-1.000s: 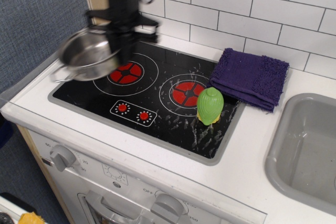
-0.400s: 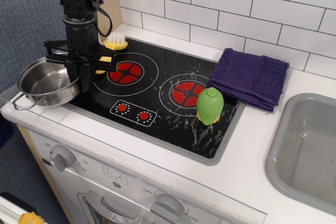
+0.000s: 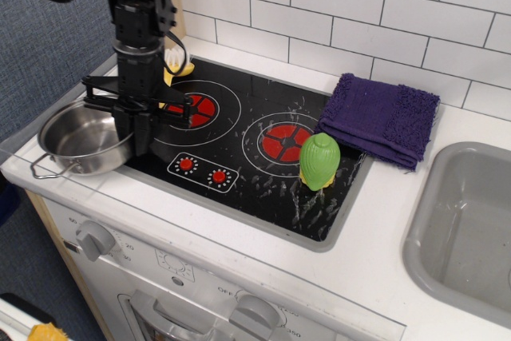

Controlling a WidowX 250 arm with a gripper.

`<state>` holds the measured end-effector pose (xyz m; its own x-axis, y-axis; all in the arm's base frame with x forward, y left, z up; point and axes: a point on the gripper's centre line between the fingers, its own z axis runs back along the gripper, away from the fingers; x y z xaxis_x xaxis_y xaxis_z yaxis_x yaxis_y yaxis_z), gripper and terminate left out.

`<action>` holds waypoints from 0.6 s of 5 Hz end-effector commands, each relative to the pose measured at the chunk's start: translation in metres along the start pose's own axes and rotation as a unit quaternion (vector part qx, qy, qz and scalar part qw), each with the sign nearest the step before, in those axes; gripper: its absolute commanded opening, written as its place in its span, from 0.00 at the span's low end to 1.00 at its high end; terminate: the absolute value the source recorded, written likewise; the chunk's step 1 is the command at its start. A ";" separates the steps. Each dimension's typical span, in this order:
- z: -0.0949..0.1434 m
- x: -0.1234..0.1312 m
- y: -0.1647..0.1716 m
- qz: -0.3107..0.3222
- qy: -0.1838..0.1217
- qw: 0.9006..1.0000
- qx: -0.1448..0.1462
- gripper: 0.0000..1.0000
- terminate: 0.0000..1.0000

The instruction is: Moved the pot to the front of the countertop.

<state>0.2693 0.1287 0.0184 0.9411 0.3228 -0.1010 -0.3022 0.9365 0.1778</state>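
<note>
The shiny steel pot (image 3: 78, 138) is at the front left corner of the white countertop (image 3: 168, 200), partly over the left edge of the black hob (image 3: 255, 157). One wire loop handle (image 3: 46, 168) points to the front left. My black gripper (image 3: 134, 143) hangs straight down at the pot's right rim and is shut on it. I cannot tell if the pot's base touches the counter.
A green lemon-shaped object (image 3: 319, 161) stands on the hob's right side. A folded purple towel (image 3: 382, 117) lies behind it. A grey sink (image 3: 471, 229) is at the right. A yellow brush (image 3: 172, 60) is behind the arm by the tiled wall.
The gripper carried the pot from above the left hob ring out to the left and down, then a little toward the front. The pot now sits level and low at the front left corner.
</note>
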 end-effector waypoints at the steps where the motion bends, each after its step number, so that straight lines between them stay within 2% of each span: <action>1: 0.010 -0.002 -0.007 -0.013 -0.029 0.999 0.004 1.00 0.00; 2: 0.011 0.000 -0.017 -0.028 -0.034 0.999 0.005 1.00 0.00; 3: 0.024 0.000 -0.027 -0.043 -0.041 0.998 -0.011 1.00 0.00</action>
<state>0.2773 0.0967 0.0157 0.9658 0.2387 -0.1010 -0.2239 0.9646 0.1391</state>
